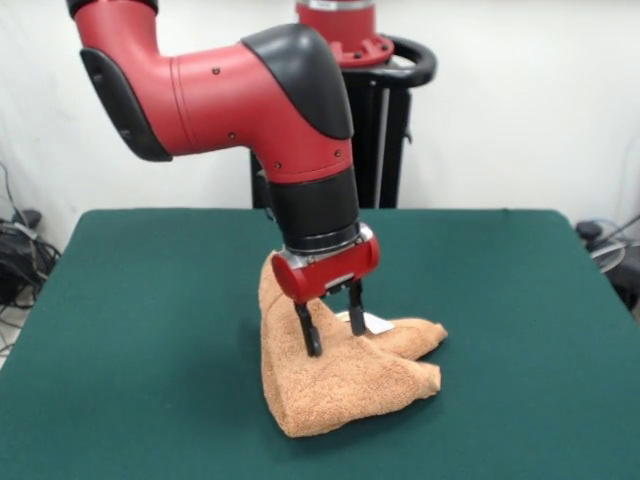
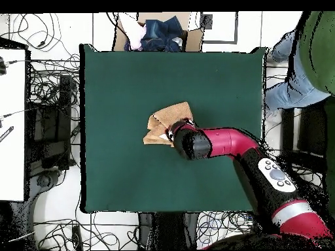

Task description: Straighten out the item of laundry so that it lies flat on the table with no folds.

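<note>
1. Towel of light orange-tan terry cloth sits bunched near the middle of the bench, far from flat.
2. In the front view it rises to a rounded peak behind the arm's wrist and spreads down into a broad lobe toward the camera, with two folded corners stacked one on the other pointing to the picture's right.
3. A small white tag shows on the cloth just beside the finger on the front view's right.
4. The end effector hangs straight down from the red wrist over the heap; its two black fingers stand almost fully open with their tips against the cloth.
5. No fabric is pinched between the fingers.
6. In the overhead view the towel appears as a folded, roughly triangular patch, with the black wrist covering its edge on the robot's side.
7. The red and black arm reaches in from the picture's lower right.
8. Dark green bench top lies bare all round the towel, well clear of every edge.
9. A box holding dark blue cloth stands beyond the bench's far edge, and a person in jeans shows at the upper right of the overhead view.
</note>
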Available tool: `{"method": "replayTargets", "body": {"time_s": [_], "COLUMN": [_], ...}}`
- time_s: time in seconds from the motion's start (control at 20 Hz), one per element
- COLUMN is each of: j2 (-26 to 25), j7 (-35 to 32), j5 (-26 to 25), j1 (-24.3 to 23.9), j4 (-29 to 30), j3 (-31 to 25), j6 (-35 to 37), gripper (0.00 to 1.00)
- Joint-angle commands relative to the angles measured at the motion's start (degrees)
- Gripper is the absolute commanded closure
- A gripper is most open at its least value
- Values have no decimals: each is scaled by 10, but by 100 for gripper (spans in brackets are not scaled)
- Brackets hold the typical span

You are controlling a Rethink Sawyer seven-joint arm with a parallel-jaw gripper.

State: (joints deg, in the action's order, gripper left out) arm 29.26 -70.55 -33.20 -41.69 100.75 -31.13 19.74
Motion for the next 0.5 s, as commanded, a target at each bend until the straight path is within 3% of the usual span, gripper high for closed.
{"method": "replayTargets", "body": {"time_s": [0.05, 0.5], "j2": [3, -9], "j7": [-117, -107], "j5": [6, 5], "j1": [25, 23], "j4": [47, 42], "j3": [43, 43], "j6": [-30, -33], "gripper": [0, 0]}}
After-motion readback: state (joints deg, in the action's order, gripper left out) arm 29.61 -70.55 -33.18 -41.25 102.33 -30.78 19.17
